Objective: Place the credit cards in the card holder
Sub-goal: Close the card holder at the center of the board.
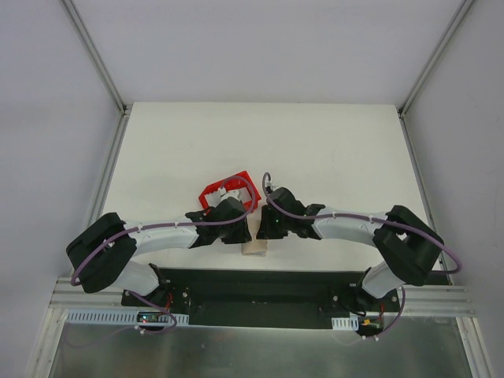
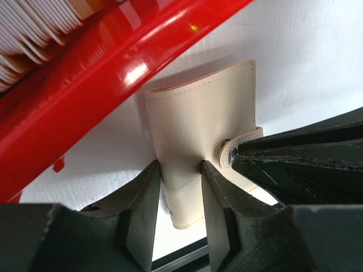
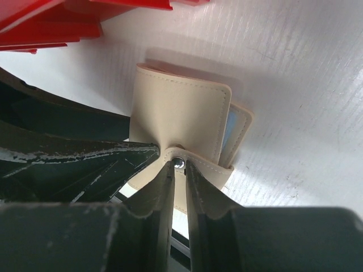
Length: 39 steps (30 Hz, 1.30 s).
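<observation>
The tan card holder (image 1: 254, 249) lies folded on the white table just in front of the red bin. In the left wrist view my left gripper (image 2: 180, 165) is at the card holder's left edge, with its right finger over the holder's face. In the right wrist view my right gripper (image 3: 179, 164) is nearly closed on the snap strap, with the round stud between its tips. The card holder (image 3: 181, 113) shows pale blue lining at its right edge. Whitish credit cards (image 2: 28, 28) are stacked in the red bin. Both grippers (image 1: 240, 232) (image 1: 268, 228) meet over the holder.
The red two-compartment bin (image 1: 228, 193) stands right behind the holder, and its wall (image 2: 113, 73) is close to my left fingers. The table's near edge and the black base plate (image 1: 260, 287) are just in front. The two grippers almost touch each other.
</observation>
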Each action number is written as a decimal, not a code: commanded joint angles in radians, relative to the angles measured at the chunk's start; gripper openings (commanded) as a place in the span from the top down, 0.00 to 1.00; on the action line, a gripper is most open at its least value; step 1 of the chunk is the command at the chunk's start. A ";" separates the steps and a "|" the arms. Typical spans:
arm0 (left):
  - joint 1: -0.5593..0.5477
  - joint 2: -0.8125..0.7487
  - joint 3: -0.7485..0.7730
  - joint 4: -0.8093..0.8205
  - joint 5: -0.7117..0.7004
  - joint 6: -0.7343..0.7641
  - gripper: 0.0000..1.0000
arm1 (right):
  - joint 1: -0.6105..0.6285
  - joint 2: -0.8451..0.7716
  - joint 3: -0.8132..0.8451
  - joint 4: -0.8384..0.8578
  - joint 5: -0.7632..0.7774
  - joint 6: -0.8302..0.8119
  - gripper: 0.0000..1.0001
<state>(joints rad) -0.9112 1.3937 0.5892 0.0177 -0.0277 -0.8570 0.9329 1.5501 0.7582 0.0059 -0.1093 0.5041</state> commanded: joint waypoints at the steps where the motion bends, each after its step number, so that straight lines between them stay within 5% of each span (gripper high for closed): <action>1: -0.026 -0.001 -0.014 -0.056 0.026 0.004 0.67 | 0.006 0.065 0.033 -0.064 0.094 -0.027 0.85; 27: -0.035 -0.009 -0.025 -0.044 0.026 -0.001 0.69 | 0.038 0.266 0.245 -0.363 0.252 -0.056 0.88; 39: -0.037 -0.053 -0.008 -0.042 -0.044 0.030 0.64 | 0.017 0.058 0.081 -0.132 0.189 -0.044 0.85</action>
<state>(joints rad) -0.9257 1.3777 0.5804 0.0151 -0.0467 -0.8673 0.9722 1.6402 0.9333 -0.2241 -0.0143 0.4644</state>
